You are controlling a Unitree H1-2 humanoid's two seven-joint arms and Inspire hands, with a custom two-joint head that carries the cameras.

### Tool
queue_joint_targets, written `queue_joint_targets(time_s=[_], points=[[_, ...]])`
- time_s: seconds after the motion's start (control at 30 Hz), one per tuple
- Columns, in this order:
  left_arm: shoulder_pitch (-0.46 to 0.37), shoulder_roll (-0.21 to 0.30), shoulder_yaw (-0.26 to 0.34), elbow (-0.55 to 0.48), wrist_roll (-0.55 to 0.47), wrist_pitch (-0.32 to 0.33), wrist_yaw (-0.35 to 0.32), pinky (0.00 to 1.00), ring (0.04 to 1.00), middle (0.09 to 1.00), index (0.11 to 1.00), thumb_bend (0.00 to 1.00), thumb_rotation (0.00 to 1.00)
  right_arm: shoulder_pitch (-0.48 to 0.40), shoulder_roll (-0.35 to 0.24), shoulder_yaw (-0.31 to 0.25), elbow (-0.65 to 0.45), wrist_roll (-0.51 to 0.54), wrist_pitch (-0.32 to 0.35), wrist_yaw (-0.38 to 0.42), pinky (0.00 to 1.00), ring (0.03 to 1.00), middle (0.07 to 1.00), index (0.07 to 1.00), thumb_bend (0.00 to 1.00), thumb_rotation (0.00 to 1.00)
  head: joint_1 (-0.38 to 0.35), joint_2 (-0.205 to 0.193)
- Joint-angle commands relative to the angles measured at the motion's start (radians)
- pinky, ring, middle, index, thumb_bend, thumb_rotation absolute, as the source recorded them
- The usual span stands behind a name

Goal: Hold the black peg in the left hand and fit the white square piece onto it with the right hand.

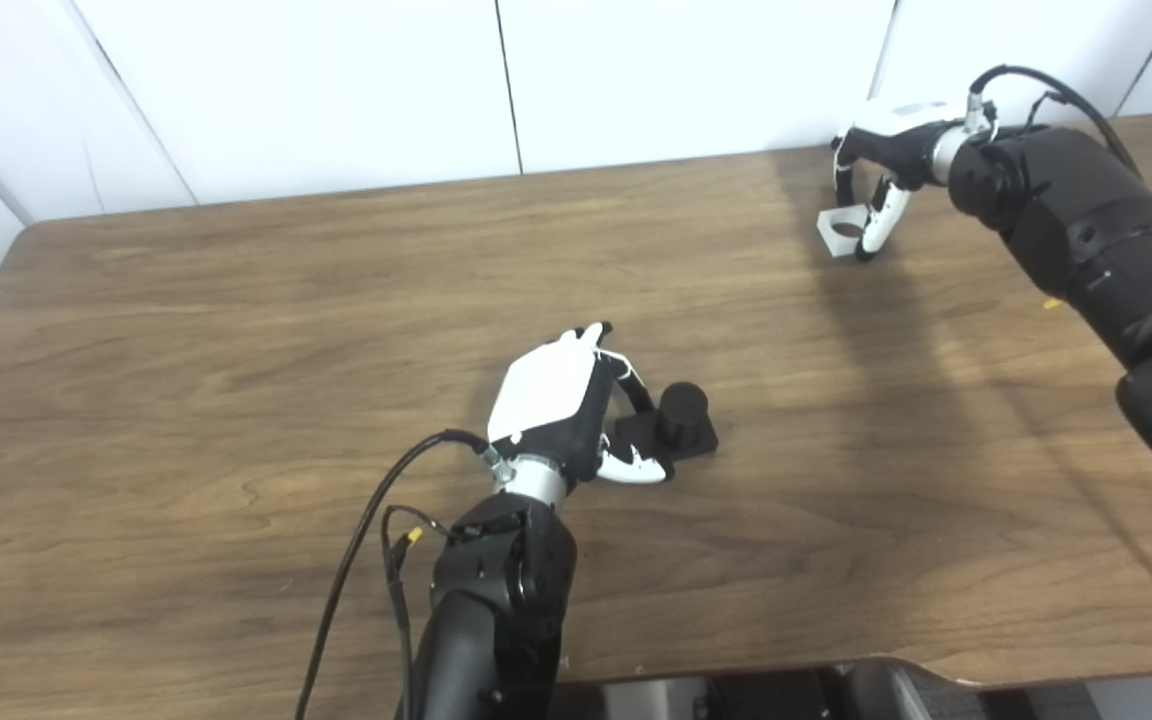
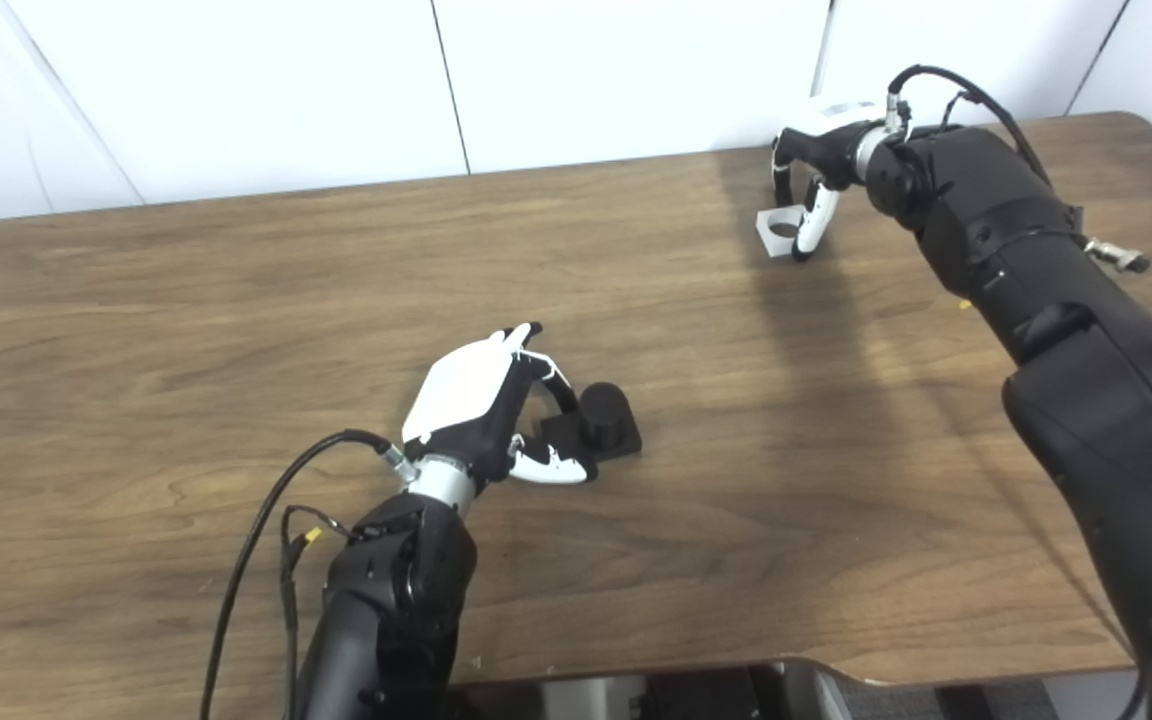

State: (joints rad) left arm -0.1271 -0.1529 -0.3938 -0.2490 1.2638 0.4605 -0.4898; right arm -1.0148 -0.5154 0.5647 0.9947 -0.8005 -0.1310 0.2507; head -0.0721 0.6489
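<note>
our left hand cups the black peg; our right hand pinches the white square piece; we should squeeze both tight before lifting

Both arms are bulky matte black, each hand white-shelled over black fingers (thin black cables trail behind).

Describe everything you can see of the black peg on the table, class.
The black peg is a short upright cylinder standing on a flat, square black base, all matt and plastic-looking. It rests on the wooden table near the middle, not lifted. The left robot hand is at its left side, fingers curving toward the base and apparently touching its edge; a firm grip cannot be confirmed. Nothing sits on top of the peg.
</note>
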Motion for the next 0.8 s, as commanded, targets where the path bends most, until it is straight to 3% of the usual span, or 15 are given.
queue_joint_targets(time_s=[0.0,0.37,0.53,0.77], points=[[-0.005,-0.024,-0.002,0.030,0.024,0.008,-0.005,1.00,1.000,0.988,0.483,0.52,0.05,-0.051,-0.035,-0.005,-0.009,-0.004,-0.015,-0.037,1.00,1.000,0.933,0.489,0.53,0.15,-0.002,0.003],[-0.002,-0.028,0.004,0.032,0.019,0.009,0.001,1.00,1.000,0.988,0.482,0.52,0.05,-0.041,-0.036,-0.027,-0.030,0.015,-0.007,-0.036,1.00,1.000,0.934,0.488,0.53,0.15,-0.003,0.003],[-0.001,-0.016,-0.004,0.030,0.018,0.007,0.008,1.00,1.000,0.985,0.483,0.52,0.05,-0.006,-0.052,-0.055,-0.152,0.023,0.030,-0.005,1.00,1.000,0.930,0.489,0.53,0.14,-0.005,0.004],[-0.002,-0.012,-0.005,0.030,0.018,0.007,0.007,1.00,1.000,0.985,0.482,0.52,0.05,0.044,-0.076,-0.095,-0.359,0.030,0.097,0.098,1.00,1.000,0.930,0.490,0.53,0.14,-0.004,0.001]])
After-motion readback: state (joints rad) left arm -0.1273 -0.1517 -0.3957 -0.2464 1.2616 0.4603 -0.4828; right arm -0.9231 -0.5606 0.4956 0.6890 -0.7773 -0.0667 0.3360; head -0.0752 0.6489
